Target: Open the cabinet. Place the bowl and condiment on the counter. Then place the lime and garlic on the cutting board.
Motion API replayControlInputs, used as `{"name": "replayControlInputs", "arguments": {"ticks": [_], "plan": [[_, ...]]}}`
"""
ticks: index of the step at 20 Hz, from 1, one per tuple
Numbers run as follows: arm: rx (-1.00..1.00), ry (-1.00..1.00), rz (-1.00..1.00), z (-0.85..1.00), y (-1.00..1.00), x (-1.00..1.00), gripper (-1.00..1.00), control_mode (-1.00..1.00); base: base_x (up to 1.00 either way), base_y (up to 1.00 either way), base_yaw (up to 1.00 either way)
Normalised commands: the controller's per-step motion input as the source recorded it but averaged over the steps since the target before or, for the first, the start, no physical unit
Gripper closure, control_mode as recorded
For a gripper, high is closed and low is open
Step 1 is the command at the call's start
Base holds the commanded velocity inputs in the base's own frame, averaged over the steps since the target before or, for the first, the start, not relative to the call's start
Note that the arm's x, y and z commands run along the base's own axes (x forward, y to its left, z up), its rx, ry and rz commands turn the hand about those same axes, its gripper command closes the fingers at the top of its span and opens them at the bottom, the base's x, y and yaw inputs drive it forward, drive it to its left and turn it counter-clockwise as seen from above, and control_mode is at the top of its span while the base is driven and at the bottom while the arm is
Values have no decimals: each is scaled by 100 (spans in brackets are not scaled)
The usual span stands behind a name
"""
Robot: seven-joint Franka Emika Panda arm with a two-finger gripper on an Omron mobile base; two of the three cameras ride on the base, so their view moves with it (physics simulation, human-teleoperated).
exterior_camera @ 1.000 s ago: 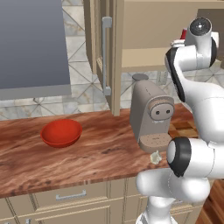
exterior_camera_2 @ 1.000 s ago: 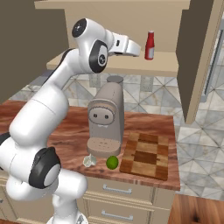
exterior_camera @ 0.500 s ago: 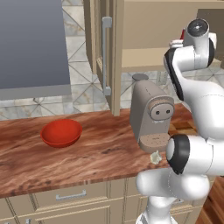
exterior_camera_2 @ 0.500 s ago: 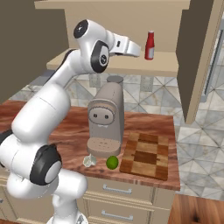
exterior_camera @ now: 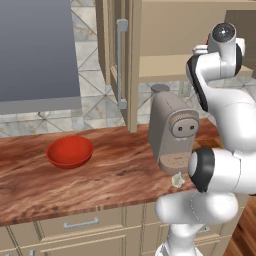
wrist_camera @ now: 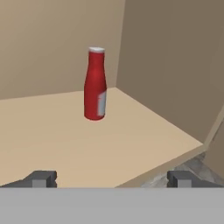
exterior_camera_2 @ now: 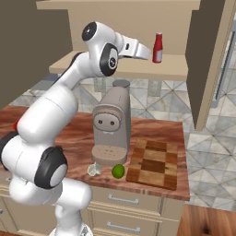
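Reddish wood-grain counter point(exterior_camera: 100, 175) ran across the lower half of your left base view, the red bowl point(exterior_camera: 70, 151) at its left and the cabinet point(exterior_camera: 131, 60) open at top centre. In your right base view, lime point(exterior_camera_2: 118, 171) and garlic point(exterior_camera_2: 94, 169) lay beside the cutting board point(exterior_camera_2: 154, 163) at lower centre. In your hand view, the gripper point(wrist_camera: 111, 179) stood spread wide, well short of the condiment point(wrist_camera: 95, 84) upright on the beige shelf point(wrist_camera: 65, 140).
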Motion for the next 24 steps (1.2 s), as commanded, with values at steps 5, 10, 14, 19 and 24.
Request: {"name": "replayControlInputs", "arguments": {"ticks": [5, 10, 14, 19, 24], "plan": [[3, 0, 0, 0, -15, 20, -100, -100, 0, 0, 0], [1, 0, 0, -6, -4, 30, -100, -100, 0, 0, 0], [0, 0, 0, -4, -7, 36, -100, -100, 0, 0, 0], [2, 0, 0, 0, -19, 28, -100, -100, 0, 0, 0], [1, 0, 0, 0, -16, 27, -100, -100, 0, 0, 0]]}}
